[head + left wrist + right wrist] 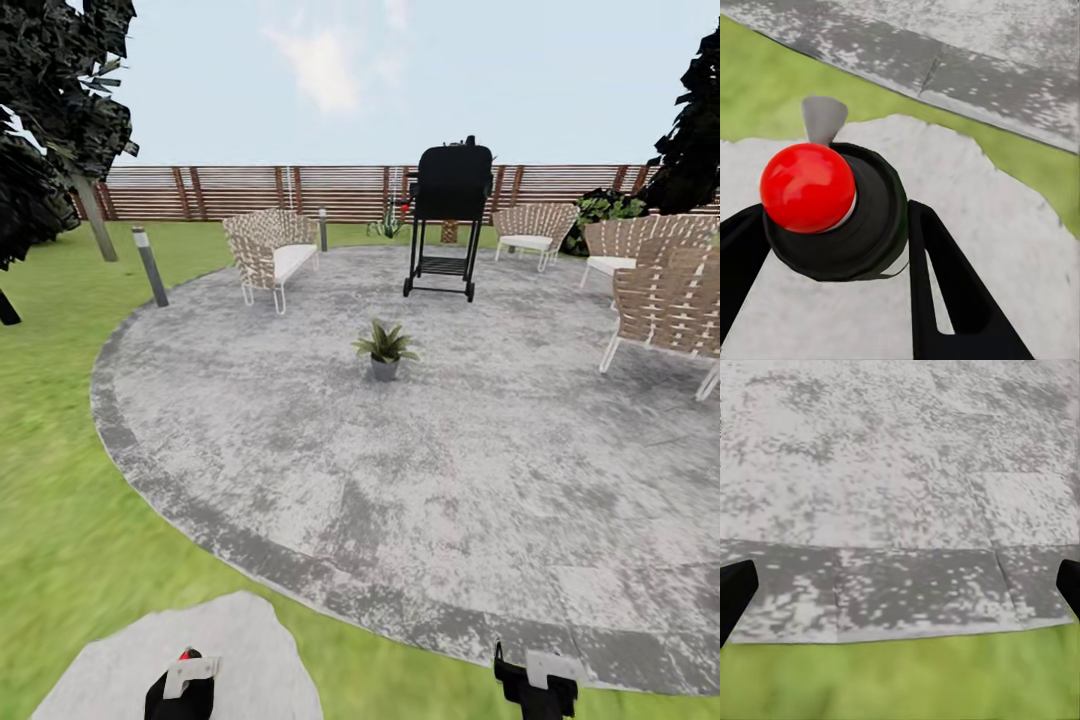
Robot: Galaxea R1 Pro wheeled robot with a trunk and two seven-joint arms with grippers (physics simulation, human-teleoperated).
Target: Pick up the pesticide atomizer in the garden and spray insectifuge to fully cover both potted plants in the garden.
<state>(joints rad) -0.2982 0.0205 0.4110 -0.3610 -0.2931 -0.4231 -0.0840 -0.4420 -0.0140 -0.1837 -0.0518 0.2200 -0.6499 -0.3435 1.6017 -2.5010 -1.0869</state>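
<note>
Two hands sit low at the near edge of the round patio [300, 450], and the pickup step looks done: the left hand [180, 690] is clamped on the pesticide atomizer [832, 210], its black fingers [945, 285] pressed against either side of the black body, the red tip [808, 187] facing the camera. It hangs over a grey stepping stone [240, 640] in the lawn [60, 480], just short of the patio rim. To the right, the right hand [535, 685] is spread and carries nothing, its fingertips [735, 589] wide apart over the patio's dark border.

One potted plant [385, 350] stands well out on the patio, in front of the black grill [450, 215]. A second green rosette [387, 225] sits far back by the fence [220, 190], left of the grill; it may be the other plant, too small to be sure.

Next, I judge, the robot must close in on the nearer plant and aim the nozzle.

The head view gives the plants and layout; the left wrist view alone makes the grip on the atomizer plain.
</note>
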